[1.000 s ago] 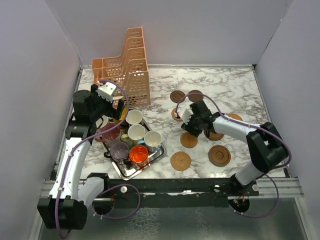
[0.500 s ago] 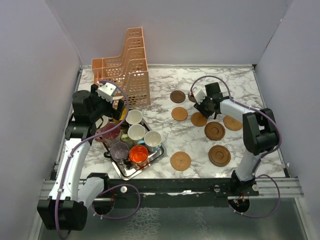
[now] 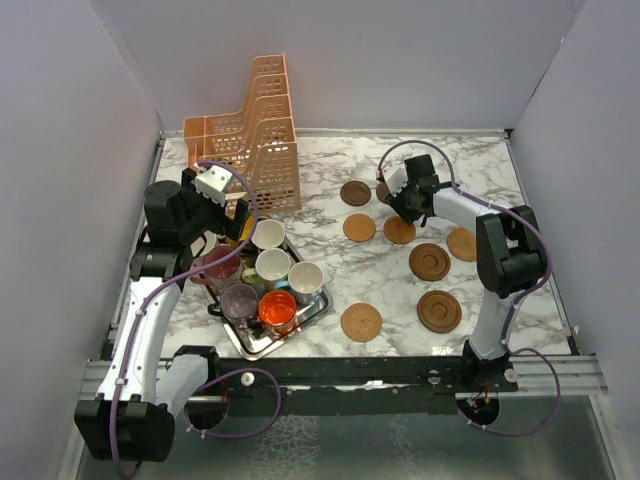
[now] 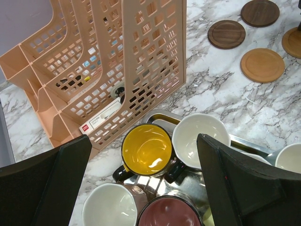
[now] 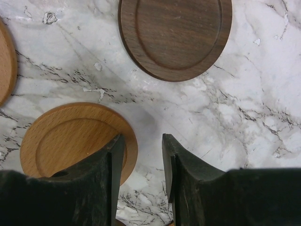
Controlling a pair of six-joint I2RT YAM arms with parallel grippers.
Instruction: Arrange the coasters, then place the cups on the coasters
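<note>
Several wooden coasters lie on the marble at the right: dark ones (image 3: 355, 193) (image 5: 175, 33), tan ones (image 3: 359, 228) (image 3: 399, 231) (image 3: 361, 322), and brown ones (image 3: 429, 262) (image 3: 439, 311). My right gripper (image 3: 405, 205) (image 5: 142, 141) hangs low over the far row, open, with mostly marble in the gap. Its left finger overlaps the rim of a tan coaster (image 5: 70, 141). The cups crowd a silver tray (image 3: 322, 308): yellow (image 4: 146, 149), white (image 4: 200, 140) (image 3: 272, 264), maroon (image 4: 169, 214), orange (image 3: 277, 310), grey-purple (image 3: 240, 300). My left gripper (image 4: 143, 141) (image 3: 238, 215) is wide open above the yellow cup.
A tall orange plastic rack (image 3: 255, 140) (image 4: 117, 56) stands at the far left, just behind the tray. White walls close in the table on three sides. Purple cables loop over both arms.
My right gripper swung from the middle of the table to the far coaster row. A tan coaster that lay nearer now lies in that row. The left arm stayed still.
</note>
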